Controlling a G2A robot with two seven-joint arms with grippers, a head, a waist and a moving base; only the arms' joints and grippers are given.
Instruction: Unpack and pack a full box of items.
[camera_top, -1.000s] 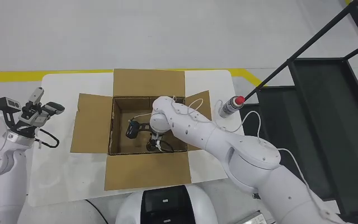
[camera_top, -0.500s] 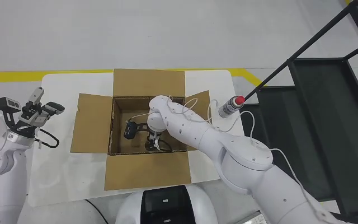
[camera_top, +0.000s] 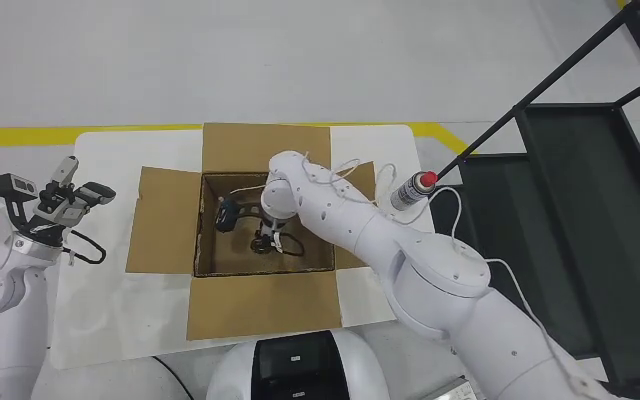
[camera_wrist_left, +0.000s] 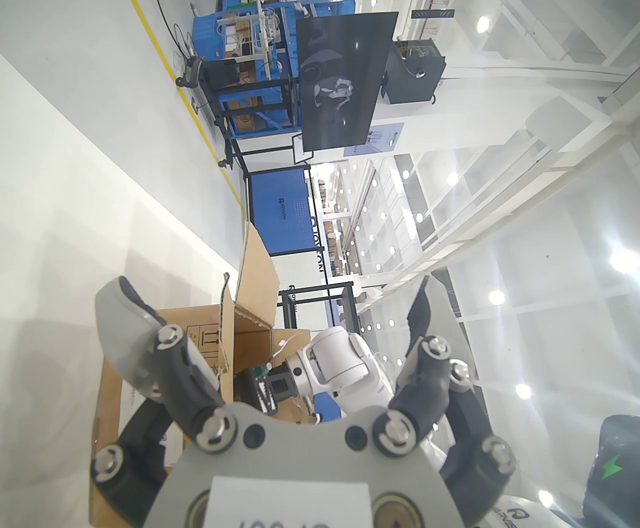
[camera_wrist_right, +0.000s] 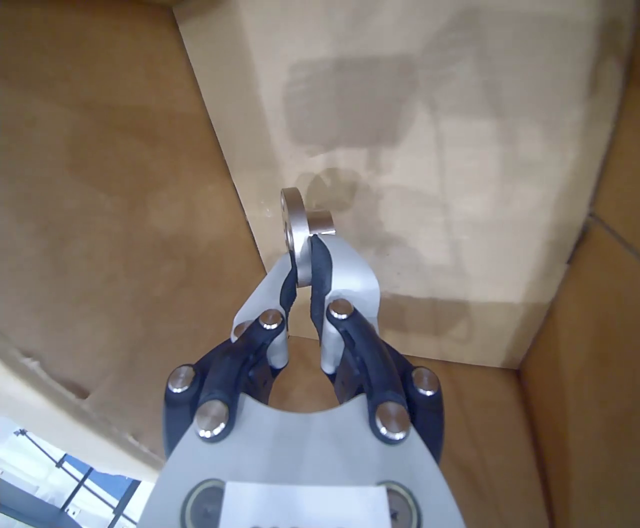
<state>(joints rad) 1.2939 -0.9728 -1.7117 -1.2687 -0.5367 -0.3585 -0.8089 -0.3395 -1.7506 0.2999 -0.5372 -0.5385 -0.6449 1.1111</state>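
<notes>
Brown cardboard box (camera_top: 165, 220), flaps open, centred on white table (camera_top: 100, 300). Left gripper (camera_top: 83, 180) at table's left edge, fingers apart, empty. Right gripper (camera_wrist_right: 305, 255) inside box, clamped on silver flanged metal disc (camera_wrist_right: 294, 225). Red-capped silver can (camera_top: 408, 190) lies right of box.

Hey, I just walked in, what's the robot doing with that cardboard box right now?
The right gripper is down inside the open cardboard box, shut on a small metal flanged part near the middle. I cannot tell whether the part touches the box floor. The left gripper is open and holds nothing, off by the edge of the table, away from the box. A spray can with a red cap sits on the table beside the box.
</notes>
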